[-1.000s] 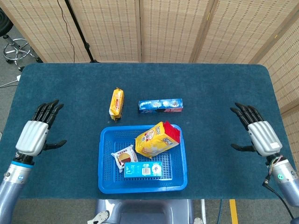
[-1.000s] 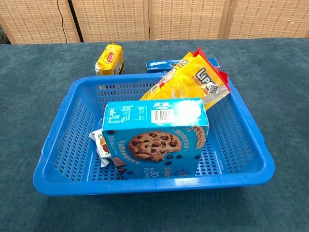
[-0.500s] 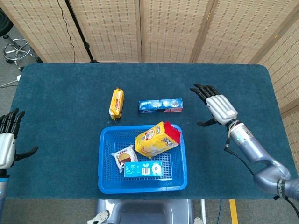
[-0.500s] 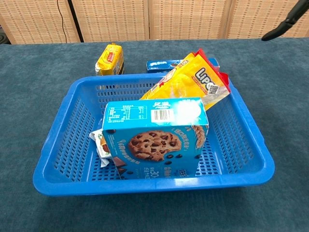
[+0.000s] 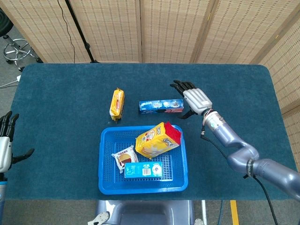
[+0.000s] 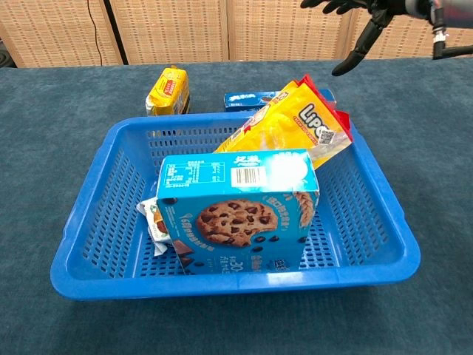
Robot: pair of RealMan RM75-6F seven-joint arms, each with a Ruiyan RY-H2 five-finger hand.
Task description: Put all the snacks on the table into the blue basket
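Note:
The blue basket (image 5: 180,164) (image 6: 377,200) holds a yellow and red snack bag (image 5: 157,138) (image 6: 295,126), a blue cookie box (image 5: 143,170) (image 6: 236,211) and a small wrapped cake (image 5: 124,157). Behind it on the table lie a yellow packet (image 5: 117,103) (image 6: 168,89) and a long blue biscuit pack (image 5: 161,106) (image 6: 244,97). My right hand (image 5: 195,98) (image 6: 355,22) hovers open with fingers spread just right of the blue biscuit pack. My left hand (image 5: 4,145) is open at the far left edge of the head view.
The table has a dark blue cloth (image 5: 70,126). Bamboo screens (image 5: 173,28) stand behind it. A stool (image 5: 16,49) and a stand pole are beyond the back left corner.
My right hand has swept left across the table to beside the blue biscuit pack. My left hand has drawn back to the left edge of view.

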